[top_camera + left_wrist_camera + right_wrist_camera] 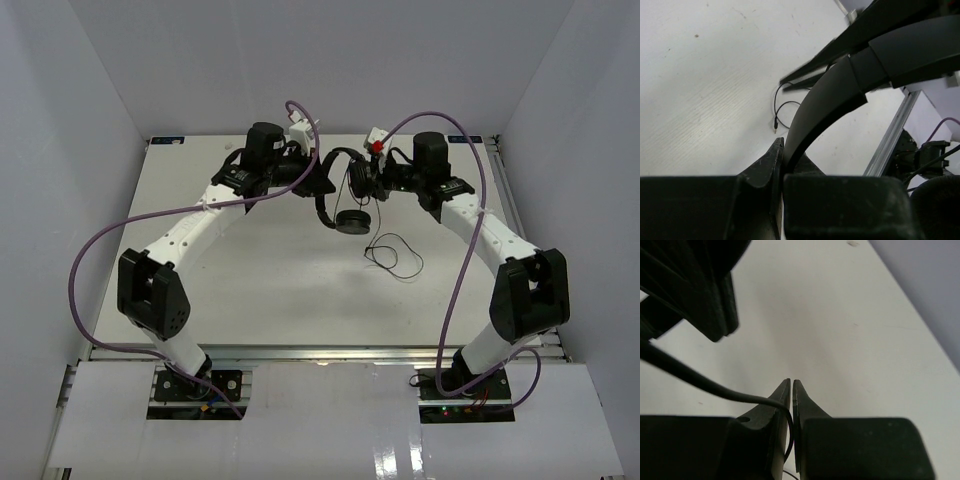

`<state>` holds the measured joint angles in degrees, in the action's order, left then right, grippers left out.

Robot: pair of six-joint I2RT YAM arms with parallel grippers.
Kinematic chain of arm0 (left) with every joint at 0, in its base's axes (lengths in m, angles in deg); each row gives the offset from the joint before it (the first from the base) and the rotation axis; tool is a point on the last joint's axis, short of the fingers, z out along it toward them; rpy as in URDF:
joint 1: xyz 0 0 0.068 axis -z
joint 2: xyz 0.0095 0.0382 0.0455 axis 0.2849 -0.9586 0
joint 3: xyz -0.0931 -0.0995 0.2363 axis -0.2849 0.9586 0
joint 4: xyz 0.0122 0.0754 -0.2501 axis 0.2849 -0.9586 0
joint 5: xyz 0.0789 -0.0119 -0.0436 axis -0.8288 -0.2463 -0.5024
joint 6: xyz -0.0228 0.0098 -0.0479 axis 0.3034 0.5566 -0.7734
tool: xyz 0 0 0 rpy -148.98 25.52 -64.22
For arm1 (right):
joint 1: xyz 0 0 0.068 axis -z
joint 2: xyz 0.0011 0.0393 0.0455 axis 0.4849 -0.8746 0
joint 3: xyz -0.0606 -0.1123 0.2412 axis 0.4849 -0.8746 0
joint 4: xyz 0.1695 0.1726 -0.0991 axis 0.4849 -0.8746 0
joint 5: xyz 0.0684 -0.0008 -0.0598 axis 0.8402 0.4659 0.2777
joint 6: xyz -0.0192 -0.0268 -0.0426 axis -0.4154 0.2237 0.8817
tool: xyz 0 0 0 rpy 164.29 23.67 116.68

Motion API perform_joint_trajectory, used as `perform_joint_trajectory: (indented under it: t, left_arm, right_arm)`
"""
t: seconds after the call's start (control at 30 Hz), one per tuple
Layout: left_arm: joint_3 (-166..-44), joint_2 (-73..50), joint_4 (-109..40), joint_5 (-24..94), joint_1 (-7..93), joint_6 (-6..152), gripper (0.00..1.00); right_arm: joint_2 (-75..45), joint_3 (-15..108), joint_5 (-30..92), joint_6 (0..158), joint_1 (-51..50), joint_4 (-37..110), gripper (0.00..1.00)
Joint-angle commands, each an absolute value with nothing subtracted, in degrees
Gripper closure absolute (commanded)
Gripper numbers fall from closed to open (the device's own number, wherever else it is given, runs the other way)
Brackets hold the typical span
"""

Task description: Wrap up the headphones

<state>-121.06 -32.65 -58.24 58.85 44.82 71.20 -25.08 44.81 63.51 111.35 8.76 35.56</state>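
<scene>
The black headphones (340, 190) hang above the back middle of the table between my two grippers. One round earcup (352, 221) dangles low. In the left wrist view the arched headband (825, 100) runs down between the jaws, and my left gripper (787, 152) is shut on it. My right gripper (791, 381) is shut on the thin black cord (715, 387), which curves in from the left and passes between the fingers. An earcup (695, 285) fills that view's upper left. The rest of the cord (395, 255) lies looped on the table, its plug (775, 127) showing.
Purple arm cables (100, 250) arc out from both arms. White walls enclose the table on three sides. An aluminium rail (890, 140) borders the table's right edge, and the right arm's dark elbow joint (530, 290) stands near it.
</scene>
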Motion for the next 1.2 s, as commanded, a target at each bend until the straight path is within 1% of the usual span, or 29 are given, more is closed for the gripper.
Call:
perform_joint_trajectory:
  t: [0.0, 0.07, 0.17, 0.2, 0.23, 0.27, 0.37, 0.53, 0.7, 0.83, 0.97, 1.1, 1.17]
  left_arm:
    - [-125.79, -27.72, -55.58, 59.74, 45.12, 66.06, 1.00]
    - [-126.44, -26.63, -54.90, 56.84, 45.12, 63.94, 1.00]
    - [-127.65, -25.05, -53.87, 51.01, 45.12, 60.44, 1.00]
    - [-128.67, -24.44, -53.86, 47.98, 45.12, 59.83, 1.00]
    - [-129.05, -24.40, -53.83, 46.15, 45.12, 58.93, 1.00]
    - [-129.74, -23.92, -53.42, 43.67, 45.12, 57.75, 1.00]
    - [-131.33, -23.12, -52.73, 39.21, 45.12, 54.84, 1.00]
    - [-135.68, -24.09, -52.51, 30.63, 45.12, 52.59, 1.00]
    - [-139.85, -25.76, -52.51, 19.74, 44.87, 52.19, 1.00]
    - [-142.89, -27.68, -51.92, 13.05, 43.09, 52.32, 1.00]
    - [-143.99, -29.31, -51.06, 10.17, 39.06, 52.59, 1.00]
    - [-145.82, -31.27, -51.95, 7.88, 36.15, 54.93, 1.00]
    - [-145.96, -32.36, -52.26, 6.66, 35.02, 57.15, 1.00]
  right_arm:
    - [-27.46, 41.48, 82.42, 91.33, 8.85, 50.61, 0.88]
    - [-28.63, 38.40, 86.71, 80.98, 8.84, 61.21, 0.88]
    - [-30.76, 32.85, 89.89, 60.97, 8.69, 84.56, 0.87]
    - [-31.89, 31.85, 90.28, 56.72, 8.63, 89.90, 0.86]
    - [-32.71, 30.98, 90.29, 52.58, 8.68, 95.01, 0.85]
    - [-33.88, 30.29, 90.36, 47.41, 8.41, 101.36, 0.82]
    - [-35.64, 29.49, 89.97, 40.01, 7.76, 110.09, 0.81]
    - [-37.00, 27.71, 89.18, 36.75, 4.88, 114.99, 0.81]
    - [-36.51, 24.32, 87.93, 36.70, 2.71, 115.38, 0.81]
    - [-35.15, 21.53, 87.44, 37.60, 2.10, 115.03, 0.85]
    - [-32.18, 19.84, 86.84, 40.38, 1.94, 112.40, 0.92]
    - [-28.33, 18.99, 86.33, 45.43, 1.83, 106.53, 0.92]
    - [-25.94, 19.19, 86.13, 51.66, 1.62, 98.71, 0.92]
